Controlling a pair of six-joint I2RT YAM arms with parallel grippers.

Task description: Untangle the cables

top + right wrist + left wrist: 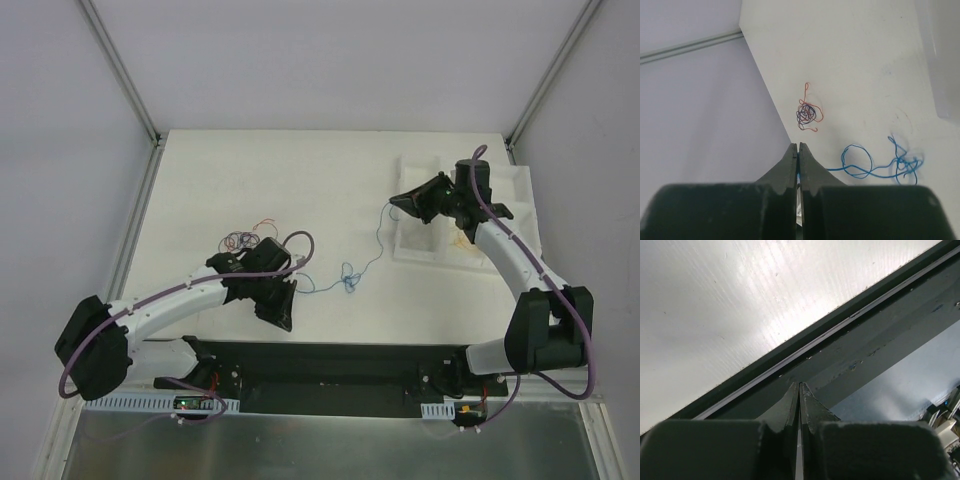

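Pinching one end of the blue cable [860,162], the right gripper [798,146] has its fingers pressed together, a sliver of blue showing between them. From there the cable runs slantwise across the table [250,170] toward the left arm, its knot lying nearer that side. The left gripper [799,385] is closed too, with nothing visible in it, and points at the table's near edge, away from the knot. The red and dark bundle [243,240] lies just beyond the left arm, apart from the blue
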